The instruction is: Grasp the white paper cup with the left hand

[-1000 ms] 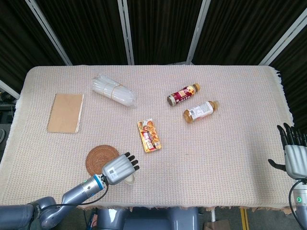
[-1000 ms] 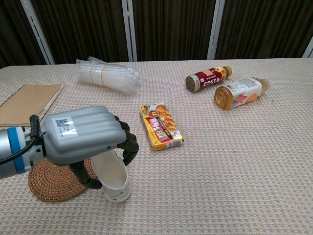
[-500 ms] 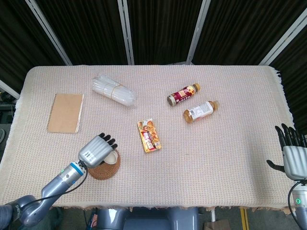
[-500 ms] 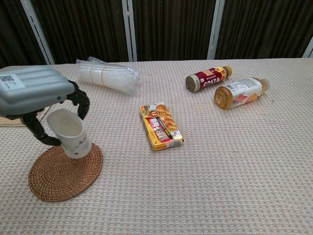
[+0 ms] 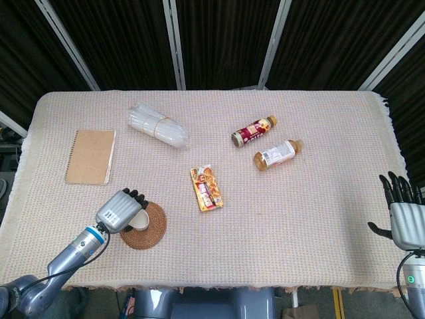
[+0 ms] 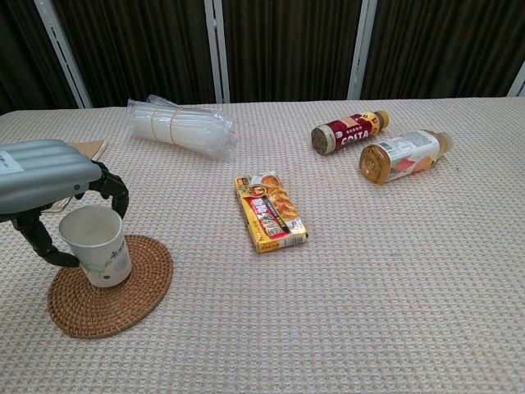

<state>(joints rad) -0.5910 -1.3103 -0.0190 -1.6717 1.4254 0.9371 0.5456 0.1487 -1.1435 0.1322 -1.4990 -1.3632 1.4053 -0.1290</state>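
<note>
The white paper cup (image 6: 97, 245) stands nearly upright on the round woven coaster (image 6: 111, 286), mouth up. My left hand (image 6: 45, 184) wraps around its upper part from the left and grips it. In the head view the left hand (image 5: 119, 210) covers most of the cup (image 5: 140, 218), at the left side of the coaster (image 5: 149, 229). My right hand (image 5: 402, 215) hangs off the table's right edge with fingers spread and nothing in it.
A yellow snack box (image 6: 270, 211) lies mid-table. Two bottles (image 6: 349, 132) (image 6: 401, 155) lie on their sides at the right. A bundle of clear plastic cups (image 6: 180, 125) is at the back left, a brown notebook (image 5: 91, 156) further left.
My left hand carried the cup leftward from the front edge onto the coaster and turned it from tilted to nearly upright. The right hand barely shifted.
</note>
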